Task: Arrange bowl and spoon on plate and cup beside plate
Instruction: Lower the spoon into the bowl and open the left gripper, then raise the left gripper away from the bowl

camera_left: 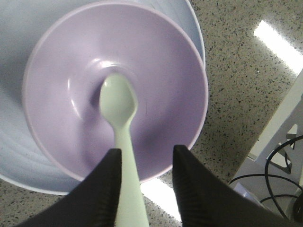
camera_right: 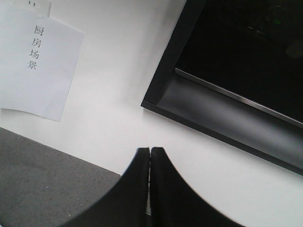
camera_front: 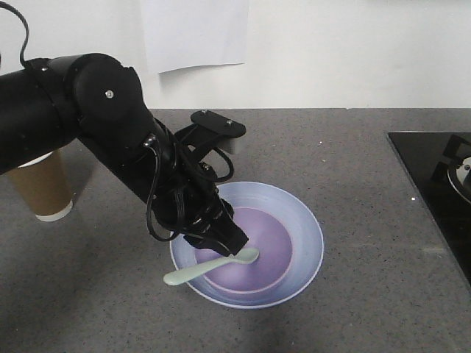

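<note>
Left hand (camera_left: pixel 144 189) sits spread around the spoon (camera_left: pixel 120 123) handle; lifting carelessly could flip it out of the bowl (camera_left: pixel 61 109).

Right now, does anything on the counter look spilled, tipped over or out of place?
Nothing stands out. The lavender plastic bowl sits upright in the round pale blue plate, the mint-green plastic spoon rests head-down in the bowl with its handle over the rim, and the brown paper cup stands upright to one side. No spills or damage are visible.
</note>
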Controlling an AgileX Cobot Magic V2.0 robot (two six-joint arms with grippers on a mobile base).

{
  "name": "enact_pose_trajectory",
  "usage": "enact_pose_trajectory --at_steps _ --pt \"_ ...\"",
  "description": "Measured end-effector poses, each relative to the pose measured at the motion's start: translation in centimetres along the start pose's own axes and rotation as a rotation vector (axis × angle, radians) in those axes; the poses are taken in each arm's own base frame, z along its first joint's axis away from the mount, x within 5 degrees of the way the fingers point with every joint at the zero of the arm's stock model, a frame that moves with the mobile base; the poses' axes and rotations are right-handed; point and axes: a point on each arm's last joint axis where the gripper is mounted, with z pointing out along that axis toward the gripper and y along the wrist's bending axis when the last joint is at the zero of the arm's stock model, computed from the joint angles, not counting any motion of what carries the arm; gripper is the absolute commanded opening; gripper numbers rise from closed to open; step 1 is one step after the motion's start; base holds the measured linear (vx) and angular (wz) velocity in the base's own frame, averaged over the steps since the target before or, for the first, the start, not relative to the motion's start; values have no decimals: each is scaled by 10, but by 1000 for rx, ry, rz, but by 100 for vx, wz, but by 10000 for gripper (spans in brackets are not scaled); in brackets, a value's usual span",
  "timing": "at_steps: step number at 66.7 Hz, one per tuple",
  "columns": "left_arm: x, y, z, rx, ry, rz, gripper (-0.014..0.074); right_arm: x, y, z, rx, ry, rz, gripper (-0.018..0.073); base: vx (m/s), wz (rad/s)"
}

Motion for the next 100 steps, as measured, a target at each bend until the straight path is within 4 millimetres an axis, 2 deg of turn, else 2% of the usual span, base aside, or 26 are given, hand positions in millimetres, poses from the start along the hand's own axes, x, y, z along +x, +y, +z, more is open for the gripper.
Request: enact_pose_trajectory --at_steps 17,28,35,44,55,66,74,81,90,100 --pt "-1 0 -1 -2 0 3 315 0 0 0 0 0 0 -5 0 0" --pt "-7 -2 -19 -38 -3 33 314 0 0 0 0 0 0 -5 0 0" --pt "-11 -2 -36 -98 -49 24 314 0 0 0 -1 0 0 -5 0 0" --pt "-7 -2 -69 -224 -121 30 307 0 0 0 -1 0 0 -5 0 0" --pt "11 5 -118 -481 -217 16 269 0 0 0 -1 0 1 -5 0 0" --pt "38 9 -178 -756 -363 -23 222 0 0 0 -1 0 1 -5 0 0" --pt "65 9 -226 -965 -488 -67 209 0 0 0 -1 0 1 -5 0 0" --pt "86 8 -257 -1106 -581 -113 209 0 0 0 -1 1 1 -5 0 0" --pt "109 5 -286 -1227 -690 -193 210 0 0 0 -1 1 1 -5 0 0" --pt "127 2 -303 -1248 -801 -282 216 0 0 0 -2 0 1 -5 0 0"
